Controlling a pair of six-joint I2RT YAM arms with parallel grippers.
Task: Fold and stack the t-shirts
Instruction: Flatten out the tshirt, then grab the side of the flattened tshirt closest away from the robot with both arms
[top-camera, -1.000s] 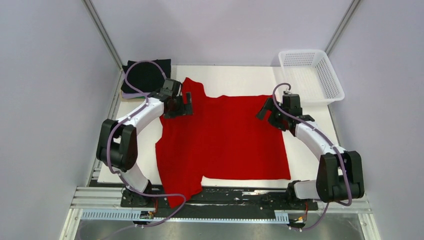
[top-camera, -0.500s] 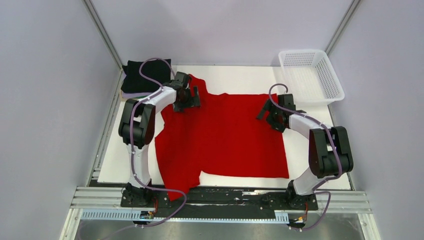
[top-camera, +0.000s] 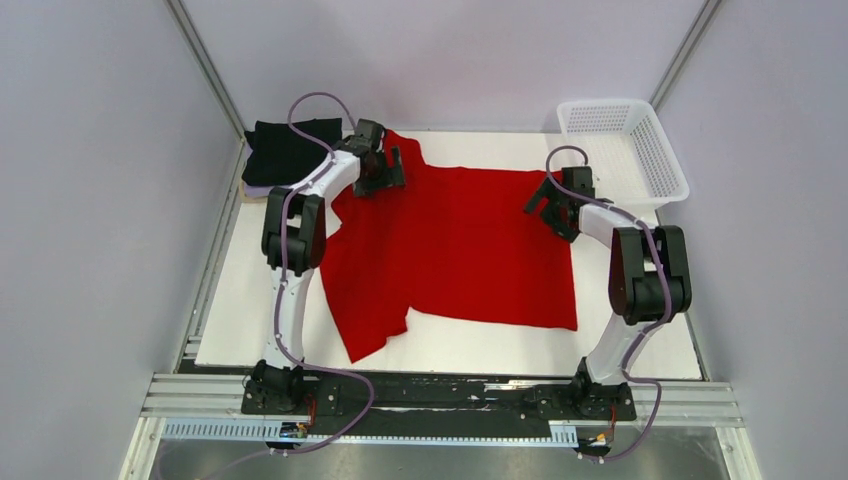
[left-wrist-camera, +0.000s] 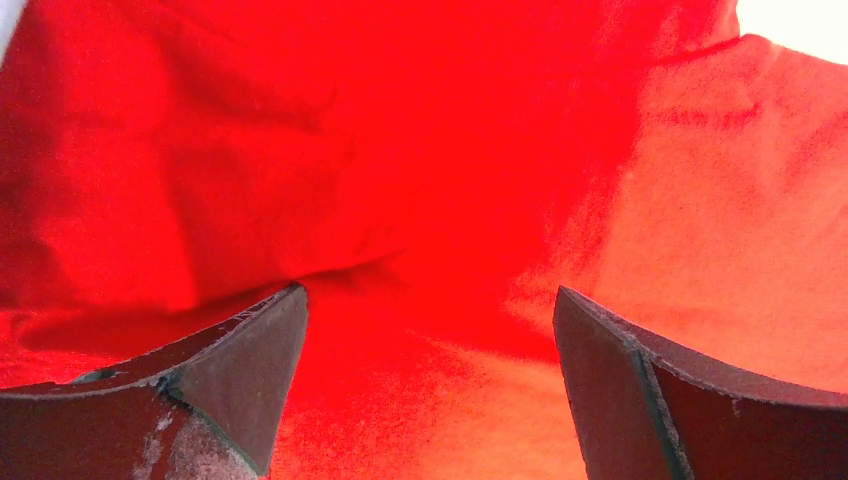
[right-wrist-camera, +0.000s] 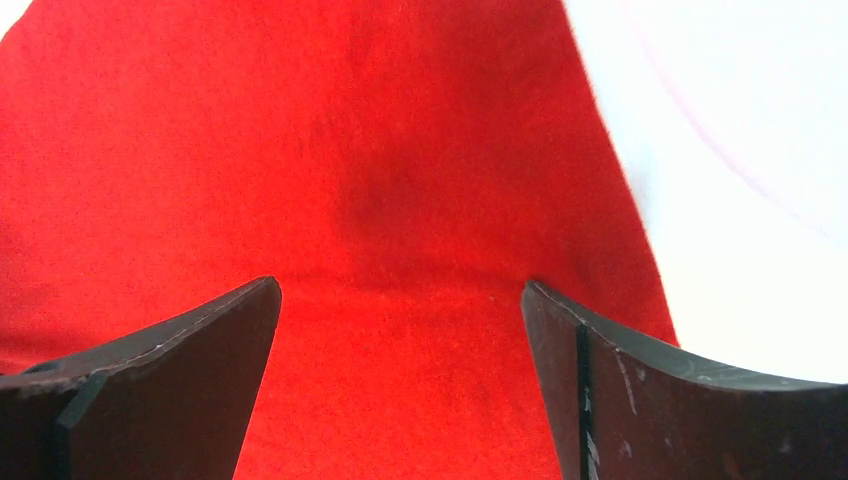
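Red t-shirt (top-camera: 460, 250) now lies farther back than before.
My left gripper (top-camera: 386, 171) and right gripper (top-camera: 546, 202) are spread wide over it, grasping nothing.

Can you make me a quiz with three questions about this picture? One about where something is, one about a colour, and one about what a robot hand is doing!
1. Where does the white basket sit?
A. At the far right corner of the table
B. Between the two arm bases
C. At the near left corner

2. What colour is the t-shirt spread out on the table?
A. Green
B. Red
C. Blue

3. How is the right gripper?
A. Shut on the basket
B. Shut on a sleeve
C. Open

Answers:
1 is A: the top view shows the basket at the far right corner, apart from the t-shirt.
2 is B: the cloth is bright red in every view.
3 is C: the right wrist view shows its two fingers wide apart, with red cloth showing between them.
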